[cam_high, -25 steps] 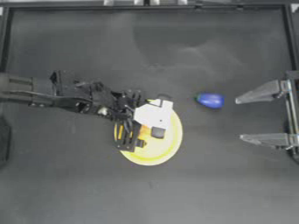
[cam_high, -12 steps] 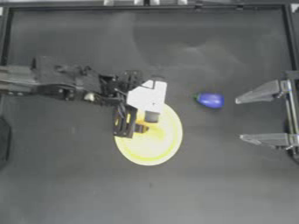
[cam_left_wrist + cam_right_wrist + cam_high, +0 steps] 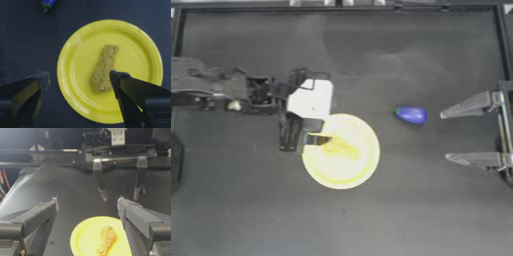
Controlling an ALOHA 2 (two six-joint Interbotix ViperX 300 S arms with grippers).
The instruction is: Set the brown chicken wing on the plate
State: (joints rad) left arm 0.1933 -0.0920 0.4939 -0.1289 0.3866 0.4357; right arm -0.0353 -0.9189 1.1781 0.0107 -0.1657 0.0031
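Note:
The brown chicken wing (image 3: 103,68) lies lengthwise on the pale yellow plate (image 3: 140,50), near its middle, and nothing holds it. My left gripper (image 3: 76,77) hovers open over the plate's left rim; one jaw stands over the plate beside the wing, the other over the table. From above, the wing (image 3: 341,149) shows as a darker patch on the plate (image 3: 355,172), with the left gripper (image 3: 304,141) at the plate's left side. The right gripper (image 3: 459,132) waits open at the table's right edge. Its wrist view looks across at the plate (image 3: 85,238) and the wing (image 3: 107,239).
A small blue rounded object (image 3: 410,114) lies on the table between the plate and the right gripper, also seen as the blue object (image 3: 48,3) beyond the plate. The table's raised border (image 3: 338,9) runs along the far side.
The left gripper has pulled back from over the plate's middle toward its left rim. The wing now lies in plain sight on the plate. The right arm stayed still.

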